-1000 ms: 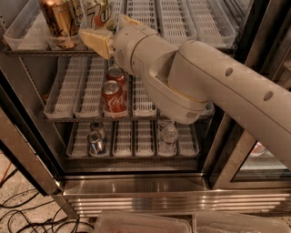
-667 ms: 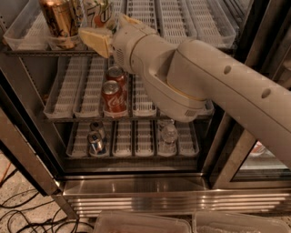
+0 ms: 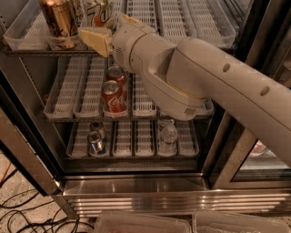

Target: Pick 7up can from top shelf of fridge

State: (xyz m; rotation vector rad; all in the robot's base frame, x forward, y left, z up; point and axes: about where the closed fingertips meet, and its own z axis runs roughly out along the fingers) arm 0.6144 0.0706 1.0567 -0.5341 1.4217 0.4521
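Obs.: I am watching the arm [image 3: 213,86] reaching in from the right of the frame into the fridge [image 3: 136,196], which is standing open. The end effector [image 3: 102,28] is sitting at the upper left, at the front edge of the top shelf [image 3: 173,18]. The 7up can [image 3: 97,11] is standing upright on that shelf at the top edge of the frame, directly above and behind the end effector. The end effector is not clamped on it but spread open. A gold-bronze can [image 3: 58,20] is standing just left of the 7up can. Two red cola cans [image 3: 113,96] are lining up in one lane of the middle tier. Small silver cans [image 3: 96,141] and a clear bottle [image 3: 168,136] are resting on the bottom tier. Cables [image 3: 27,214] are trailing over the floor at lower left.
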